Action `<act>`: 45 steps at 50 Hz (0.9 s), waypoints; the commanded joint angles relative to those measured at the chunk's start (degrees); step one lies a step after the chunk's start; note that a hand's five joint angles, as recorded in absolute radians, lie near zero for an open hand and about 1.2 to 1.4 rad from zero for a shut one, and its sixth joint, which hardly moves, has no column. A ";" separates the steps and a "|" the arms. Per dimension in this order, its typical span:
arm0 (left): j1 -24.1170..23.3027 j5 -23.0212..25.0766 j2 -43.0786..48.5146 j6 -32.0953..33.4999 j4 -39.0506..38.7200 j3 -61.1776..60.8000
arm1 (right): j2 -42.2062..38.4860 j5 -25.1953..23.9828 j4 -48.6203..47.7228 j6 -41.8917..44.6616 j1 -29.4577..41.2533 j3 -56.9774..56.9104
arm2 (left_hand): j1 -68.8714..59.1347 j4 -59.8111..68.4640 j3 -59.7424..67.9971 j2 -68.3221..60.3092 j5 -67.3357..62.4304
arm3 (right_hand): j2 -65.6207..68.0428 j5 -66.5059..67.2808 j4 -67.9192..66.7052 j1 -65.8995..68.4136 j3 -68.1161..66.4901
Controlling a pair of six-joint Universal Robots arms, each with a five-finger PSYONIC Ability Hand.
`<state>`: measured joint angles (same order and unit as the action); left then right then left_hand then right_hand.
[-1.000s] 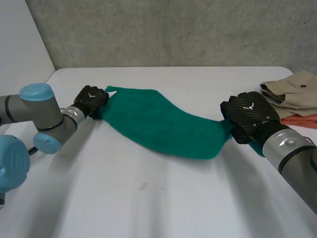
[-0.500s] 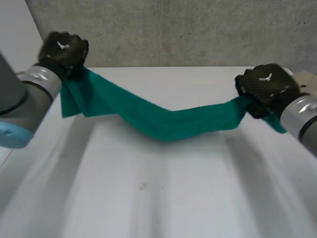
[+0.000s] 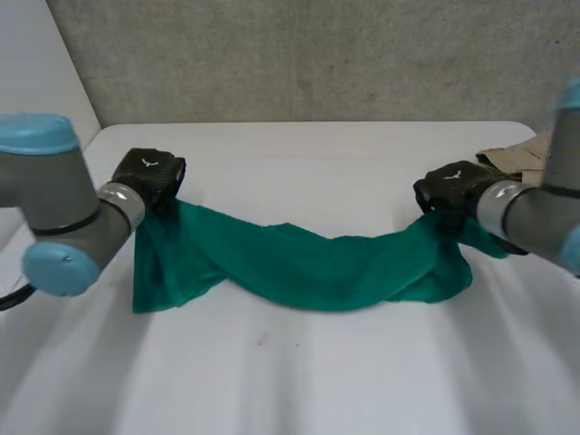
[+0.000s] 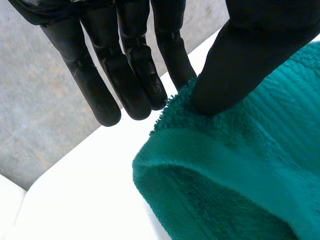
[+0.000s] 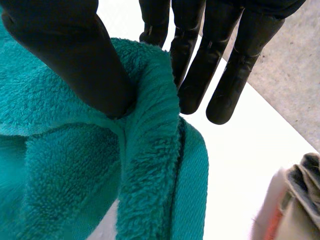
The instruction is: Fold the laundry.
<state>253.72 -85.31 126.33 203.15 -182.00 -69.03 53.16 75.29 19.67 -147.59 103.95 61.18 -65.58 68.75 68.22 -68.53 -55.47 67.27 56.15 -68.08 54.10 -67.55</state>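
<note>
slack is showing in the teal-green terry towel (image 3: 308, 267), which is hanging between the two hands with its sagging middle seemingly resting on the white table (image 3: 299, 381). i am holding the left hand (image 3: 149, 177) at the towel's left end. in the left wrist view its thumb is pressing the fuzzy edge against straight fingers (image 4: 135, 75), so it is pinching the cloth. the right hand (image 3: 450, 190) is doing the same at the right end, its thumb clamping a bunched fold against its fingers (image 5: 200, 60). i am holding the ends apart and raised because that is stretching the towel along its length, which i judge to be the set-up for laying it flat before a fold. a flap is drooping below each hand, so the corners are not lining up squarely yet. the beige folded garments (image 3: 512, 152) are lying just beyond the right hand, near enough that i am minding that side for the lowering.
</note>
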 commanded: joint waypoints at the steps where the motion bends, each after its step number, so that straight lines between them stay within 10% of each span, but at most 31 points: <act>1: -0.42 -1.52 5.33 0.05 -5.47 7.16 | -4.29 3.81 -9.38 -6.21 3.27 -2.56 | 33.90 -37.07 -36.54 36.85 33.79 | 4.46 5.58 -3.65 17.63 -4.19; 4: -1.47 -1.61 4.80 0.14 -6.79 4.88 | -3.59 5.92 -10.36 -7.97 3.45 -1.33 | 43.41 -46.58 -46.05 46.36 43.30 | -57.27 -56.15 58.08 -44.10 57.55; 21: -5.17 -3.37 -16.91 0.67 -6.88 -25.70 | 13.55 2.41 -11.68 -3.59 -2.25 20.28 | 31.15 -34.31 -33.79 34.09 31.03 | -57.27 -56.15 58.08 -44.10 57.55; 45: -4.82 -3.46 -4.08 0.67 -7.23 -20.97 | 13.37 0.21 -17.12 0.99 -5.25 29.08 | 27.45 -30.61 -30.09 30.39 27.33 | -57.27 -56.15 58.08 -44.10 57.55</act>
<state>248.13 -88.75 119.18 203.83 -188.98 -93.99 66.57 75.53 3.49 -146.50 98.57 89.27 -33.35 33.61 33.26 -33.31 -23.53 12.68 4.07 -13.55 11.73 -12.36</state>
